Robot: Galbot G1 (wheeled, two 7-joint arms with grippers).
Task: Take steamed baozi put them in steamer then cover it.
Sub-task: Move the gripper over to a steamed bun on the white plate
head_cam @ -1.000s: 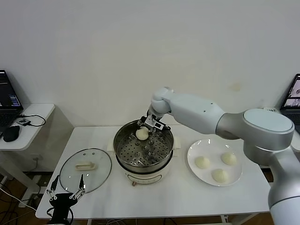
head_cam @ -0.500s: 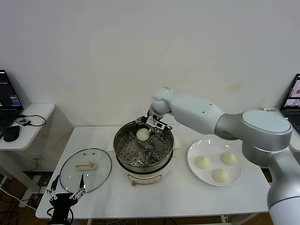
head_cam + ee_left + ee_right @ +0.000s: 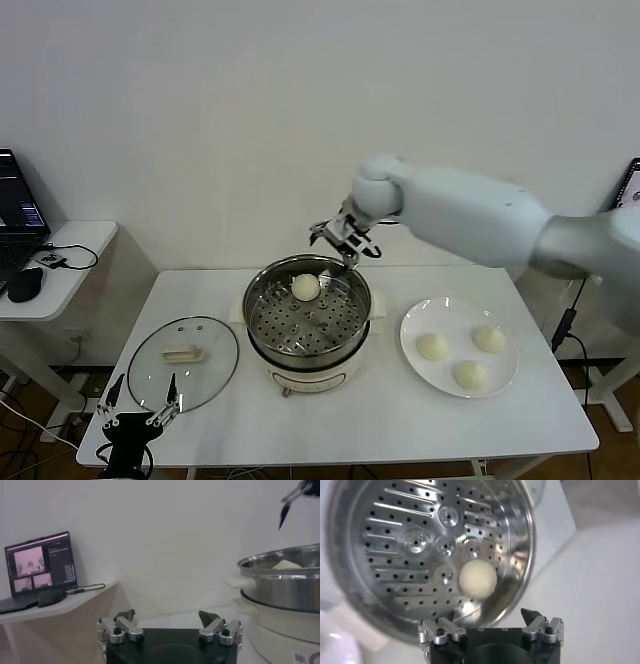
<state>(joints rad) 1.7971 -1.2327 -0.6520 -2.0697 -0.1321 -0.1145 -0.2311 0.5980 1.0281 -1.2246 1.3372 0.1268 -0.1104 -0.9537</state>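
So the steamer [image 3: 307,322] sits mid-table with one bun [image 3: 305,287] lying loose on its perforated tray, toward the back wall of the pot. The right gripper [image 3: 343,243] hangs just above the steamer's far rim, fingers spread wide and holding nothing. The bun is clear of it; you can see that in the right wrist view too, bun [image 3: 477,579] down on the tray below the open fingers. Three more buns [image 3: 470,375] wait on the white plate [image 3: 414,318] to the right of the steamer. The glass lid [image 3: 183,362] lies flat on the table to the steamer's left. The left gripper [image 3: 137,410] is parked low by the table's front edge near the lid, fingers also spread, empty.
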